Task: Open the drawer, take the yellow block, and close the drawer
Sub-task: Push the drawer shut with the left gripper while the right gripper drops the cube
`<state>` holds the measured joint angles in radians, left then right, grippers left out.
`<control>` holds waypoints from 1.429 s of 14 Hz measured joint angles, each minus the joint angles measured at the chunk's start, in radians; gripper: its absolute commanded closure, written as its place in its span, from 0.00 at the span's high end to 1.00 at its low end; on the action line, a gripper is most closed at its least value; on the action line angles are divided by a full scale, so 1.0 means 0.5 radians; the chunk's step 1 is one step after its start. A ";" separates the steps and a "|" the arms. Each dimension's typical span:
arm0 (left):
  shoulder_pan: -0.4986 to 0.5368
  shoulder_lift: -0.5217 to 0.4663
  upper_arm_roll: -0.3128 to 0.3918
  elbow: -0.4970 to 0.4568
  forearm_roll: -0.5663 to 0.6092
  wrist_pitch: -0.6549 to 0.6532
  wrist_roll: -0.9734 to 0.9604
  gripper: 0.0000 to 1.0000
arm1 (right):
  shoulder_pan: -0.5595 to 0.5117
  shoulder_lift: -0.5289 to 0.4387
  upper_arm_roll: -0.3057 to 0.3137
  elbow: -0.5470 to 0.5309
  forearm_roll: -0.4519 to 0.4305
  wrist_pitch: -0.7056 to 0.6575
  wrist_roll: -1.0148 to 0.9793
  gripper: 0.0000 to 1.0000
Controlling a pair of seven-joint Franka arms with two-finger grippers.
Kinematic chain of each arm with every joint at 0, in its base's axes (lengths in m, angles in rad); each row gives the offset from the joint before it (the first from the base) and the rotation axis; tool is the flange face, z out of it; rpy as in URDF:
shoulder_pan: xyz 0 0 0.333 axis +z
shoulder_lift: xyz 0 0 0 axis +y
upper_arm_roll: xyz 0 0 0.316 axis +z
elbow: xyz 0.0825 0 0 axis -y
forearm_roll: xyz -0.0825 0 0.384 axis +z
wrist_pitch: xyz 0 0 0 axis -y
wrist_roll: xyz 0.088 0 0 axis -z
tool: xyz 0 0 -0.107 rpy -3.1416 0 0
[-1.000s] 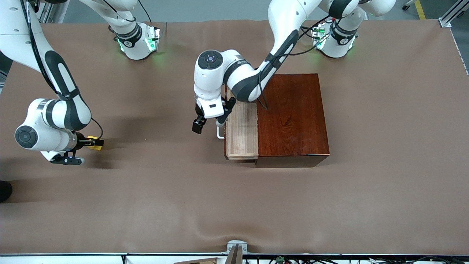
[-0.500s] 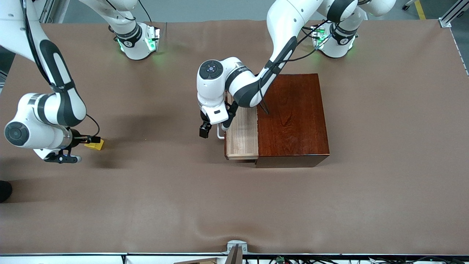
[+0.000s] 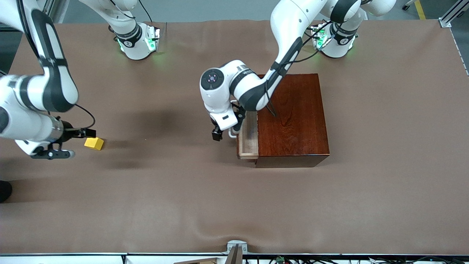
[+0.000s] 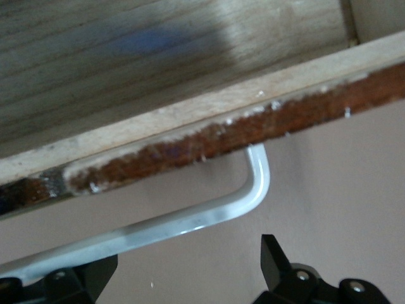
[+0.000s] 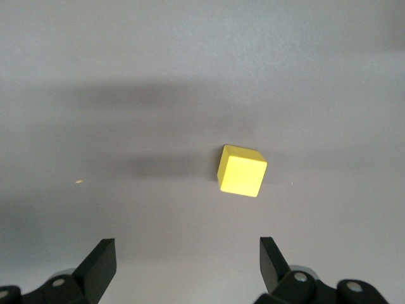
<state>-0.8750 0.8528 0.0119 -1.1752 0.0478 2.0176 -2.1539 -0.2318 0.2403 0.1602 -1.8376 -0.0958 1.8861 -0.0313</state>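
Yellow block (image 3: 93,143) clear of right fingers (image 3: 90,132)

A brown table cover (image 3: 384,190) spreads smooth, with a metal bracket (image 3: 236,246) at its near edge

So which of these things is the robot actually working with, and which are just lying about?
Part of the job:
- drawer, partly open
- its white handle, left gripper open around it
- yellow block, on the table
- right gripper, open well above the block

Just there:
- brown table cover
- wooden box housing the drawer
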 measured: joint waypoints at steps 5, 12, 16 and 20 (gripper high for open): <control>0.060 -0.011 0.009 0.002 0.000 -0.215 0.023 1.00 | 0.117 -0.200 0.009 0.263 0.024 -0.511 0.005 1.00; 0.075 -0.016 0.042 0.002 0.000 -0.365 0.023 1.00 | 0.258 -0.288 0.013 0.759 0.027 -0.996 0.006 1.00; 0.071 -0.018 0.042 0.002 0.000 -0.373 0.023 1.00 | 0.259 -0.307 0.013 0.915 0.028 -1.101 0.005 1.00; 0.072 -0.152 0.042 0.023 0.000 -0.376 0.068 1.00 | 0.259 -0.328 0.003 0.950 0.039 -1.144 0.007 1.00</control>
<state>-0.8390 0.7766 0.0331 -1.1640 0.0478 1.8294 -2.1198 -0.1021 0.0762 0.1616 -1.3629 -0.0763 1.3141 -0.0280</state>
